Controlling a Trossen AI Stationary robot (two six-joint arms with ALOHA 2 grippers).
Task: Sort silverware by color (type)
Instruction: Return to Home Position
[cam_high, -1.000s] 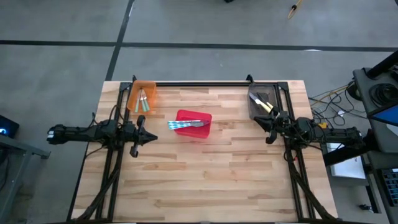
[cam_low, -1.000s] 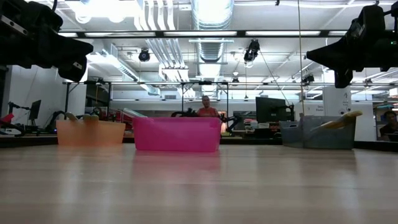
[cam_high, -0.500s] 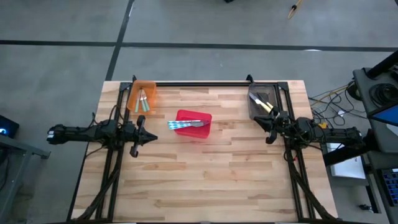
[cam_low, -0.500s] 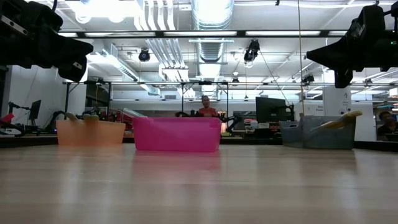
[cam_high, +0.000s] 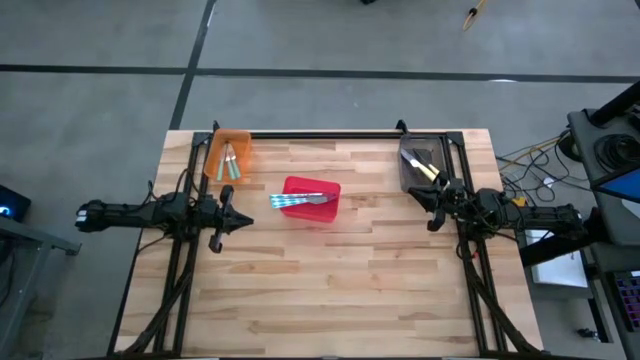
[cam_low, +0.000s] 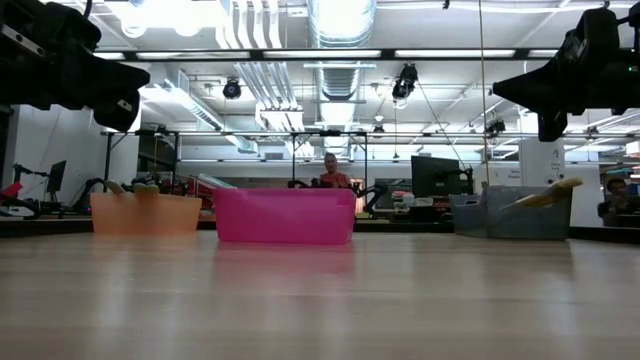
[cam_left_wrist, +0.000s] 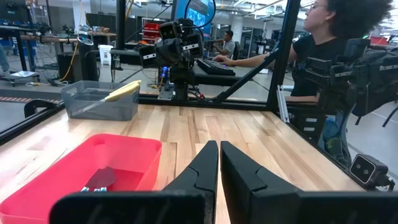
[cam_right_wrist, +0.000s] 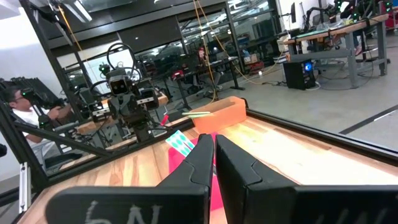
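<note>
No movement since earlier frames. Table (cam_high: 330, 290): orange bin (cam_high: 240, 137) far left, red bin (cam_high: 318, 212) centre, grey bin (cam_high: 410, 178) far right. Left gripper (cam_left_wrist: 219, 147) at left edge and right gripper (cam_right_wrist: 213, 140) at right edge, fingers pressed together, empty. Green-handled silverware (cam_high: 228, 161) in orange bin, blue-handled silverware (cam_high: 288, 201) across red bin, yellow-handled silverware (cam_high: 426, 169) in grey bin.

Matte black all over, slim and jointed, mounted at both side edges of the tabletop (cam_high: 330, 285). Tipped with smooth, dark, tapering, wedge-shaped fingers (cam_left_wrist: 207, 163).
</note>
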